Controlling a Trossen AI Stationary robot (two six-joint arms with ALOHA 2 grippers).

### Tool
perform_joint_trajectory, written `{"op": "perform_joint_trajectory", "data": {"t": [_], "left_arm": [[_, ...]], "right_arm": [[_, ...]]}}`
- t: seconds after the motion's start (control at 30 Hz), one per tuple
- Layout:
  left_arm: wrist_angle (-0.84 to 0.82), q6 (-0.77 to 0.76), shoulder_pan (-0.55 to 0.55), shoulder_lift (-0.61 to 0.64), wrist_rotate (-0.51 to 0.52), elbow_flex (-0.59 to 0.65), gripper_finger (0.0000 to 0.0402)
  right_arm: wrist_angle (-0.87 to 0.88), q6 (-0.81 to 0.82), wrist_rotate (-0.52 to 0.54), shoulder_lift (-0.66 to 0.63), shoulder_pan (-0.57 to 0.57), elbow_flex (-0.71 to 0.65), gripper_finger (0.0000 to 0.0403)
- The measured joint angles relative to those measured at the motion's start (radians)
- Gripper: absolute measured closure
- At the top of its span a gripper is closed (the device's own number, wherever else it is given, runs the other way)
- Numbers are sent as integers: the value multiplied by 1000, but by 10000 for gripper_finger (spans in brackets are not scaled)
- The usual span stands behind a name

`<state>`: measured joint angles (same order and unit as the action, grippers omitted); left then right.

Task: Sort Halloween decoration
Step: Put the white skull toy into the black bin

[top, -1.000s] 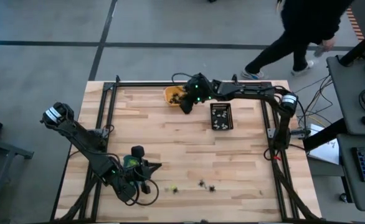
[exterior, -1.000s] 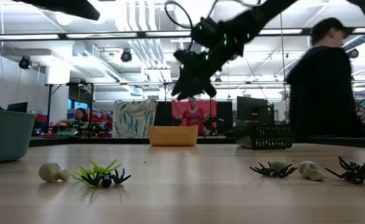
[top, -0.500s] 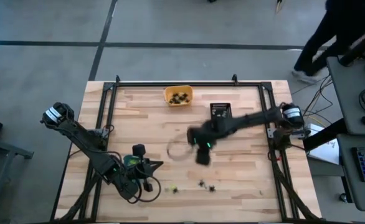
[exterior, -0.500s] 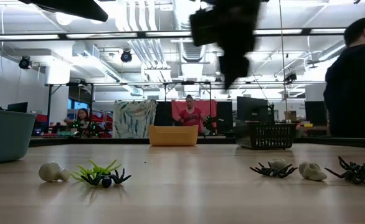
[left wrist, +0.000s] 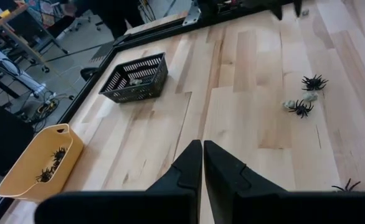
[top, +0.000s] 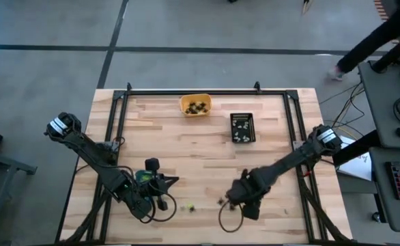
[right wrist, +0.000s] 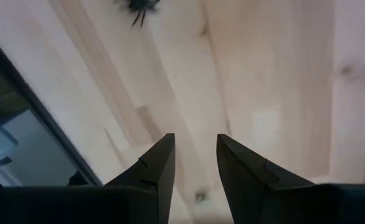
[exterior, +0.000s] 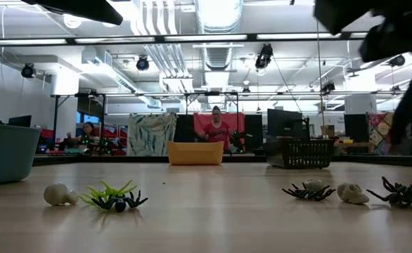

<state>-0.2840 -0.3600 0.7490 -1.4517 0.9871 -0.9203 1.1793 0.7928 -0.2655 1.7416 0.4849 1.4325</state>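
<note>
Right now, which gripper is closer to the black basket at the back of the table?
The right gripper, though neither is close. It hangs open over the front part of the table, almost straight in front of the black basket. The left gripper sits shut, farther off toward the front left.

Both arms are dark, near black, built of slim jointed links. The left arm carries a pale grey cylindrical motor housing at its 10 o'clock end and green indicator lights near the wrist. The right arm bears a matching pale housing at its 2 o'clock end; a thin black cable loops beneath its wrist. Fingers are matte black, wedge-shaped, tapering to blunt tips.
</note>
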Motion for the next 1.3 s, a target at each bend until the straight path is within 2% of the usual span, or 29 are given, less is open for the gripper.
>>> {"op": "perform_joint_trajectory", "data": {"t": [0.4,0.47,0.67,0.83,0.93,1.0,1.13,1.3], "left_arm": [[72,49,-6,0,-12,0,402],[114,98,-19,0,-65,0,402],[248,314,-94,0,-330,1,402],[353,456,-182,0,-478,28,402],[467,505,-237,0,-571,76,402],[538,510,-268,0,-606,113,402],[663,506,-304,1,-612,175,402],[719,508,-322,1,-612,198,402]], "right_arm": [[-1,215,0,-7,113,-57,294],[-1,252,1,-21,127,-88,294],[-2,459,4,-132,183,-224,294],[-29,767,4,-278,255,-372,294],[-122,961,4,-363,318,-472,294],[-212,1076,4,-405,362,-534,294],[-398,1243,5,-438,435,-620,294],[-466,1316,3,-400,472,-647,294]]}}
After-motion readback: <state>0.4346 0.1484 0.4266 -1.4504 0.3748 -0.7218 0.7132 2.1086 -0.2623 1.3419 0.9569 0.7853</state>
